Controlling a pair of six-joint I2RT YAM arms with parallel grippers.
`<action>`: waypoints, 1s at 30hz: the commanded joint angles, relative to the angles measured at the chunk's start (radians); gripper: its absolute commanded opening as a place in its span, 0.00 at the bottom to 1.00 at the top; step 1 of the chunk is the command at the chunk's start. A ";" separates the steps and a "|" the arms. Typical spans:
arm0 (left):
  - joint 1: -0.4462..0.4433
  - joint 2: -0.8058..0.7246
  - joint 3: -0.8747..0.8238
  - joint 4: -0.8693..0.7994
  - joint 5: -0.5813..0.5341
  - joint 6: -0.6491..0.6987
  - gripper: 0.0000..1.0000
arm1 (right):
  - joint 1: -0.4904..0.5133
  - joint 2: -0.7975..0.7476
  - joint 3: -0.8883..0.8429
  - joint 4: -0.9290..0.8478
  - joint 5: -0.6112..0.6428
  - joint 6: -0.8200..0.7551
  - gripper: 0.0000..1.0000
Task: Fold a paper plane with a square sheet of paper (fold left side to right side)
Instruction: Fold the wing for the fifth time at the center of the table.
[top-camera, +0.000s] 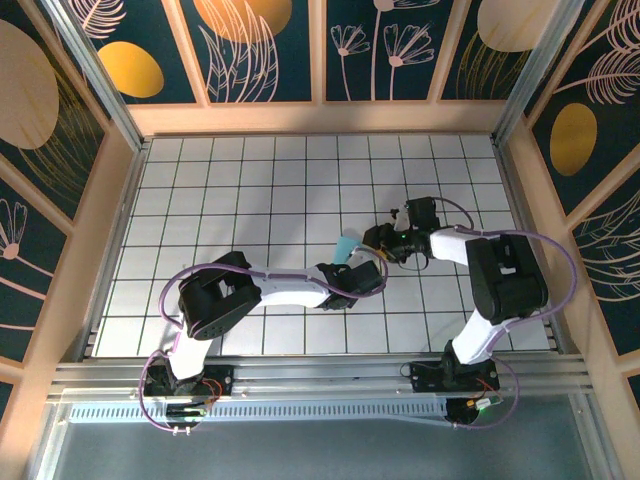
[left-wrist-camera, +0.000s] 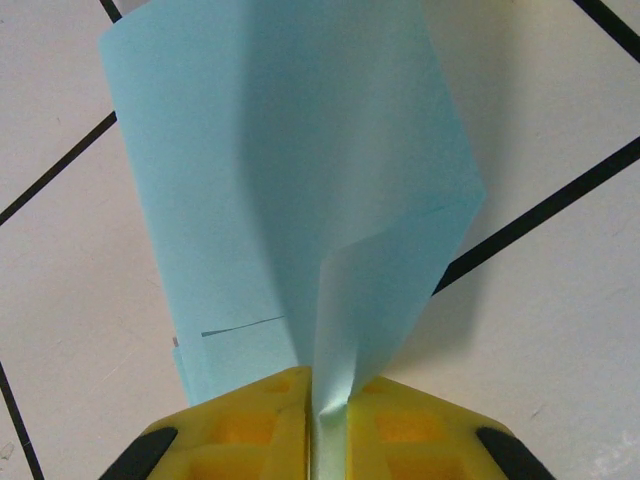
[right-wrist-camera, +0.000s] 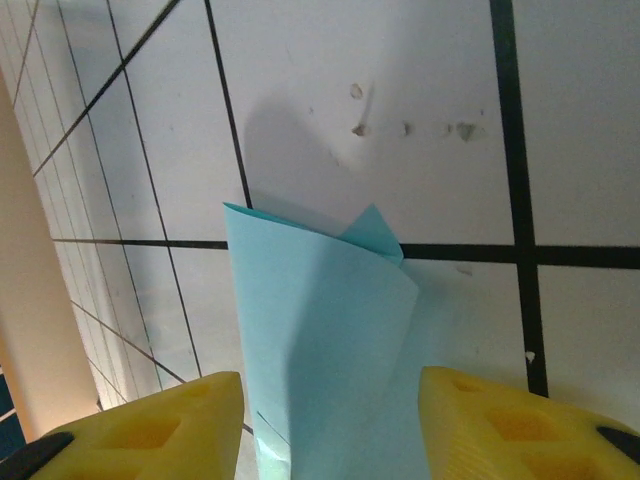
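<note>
From the top we saw only a cyan sliver of the sheet of paper (top-camera: 345, 246) between the two arm tips, mid-table (top-camera: 250, 180). The wrist views showed it curled and creased. The left gripper (left-wrist-camera: 330, 425) was slightly open around a raised crease at the sheet's near edge. The right gripper (right-wrist-camera: 330, 400) stood parted, yellow fingers (right-wrist-camera: 170, 425) either side of the paper, not clamping it. We couldn't tell whether they touched it. The sheet's lower edge was cut off in both wrist views.
</note>
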 joint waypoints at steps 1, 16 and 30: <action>0.000 0.005 0.021 -0.001 -0.004 0.009 0.15 | 0.013 0.029 -0.013 0.046 -0.025 0.035 0.50; 0.000 -0.061 -0.023 0.030 0.010 0.009 0.31 | 0.031 0.038 -0.008 0.080 -0.042 0.080 0.00; -0.029 -0.026 -0.009 -0.014 -0.074 0.015 0.46 | 0.031 0.036 -0.007 0.085 -0.053 0.087 0.00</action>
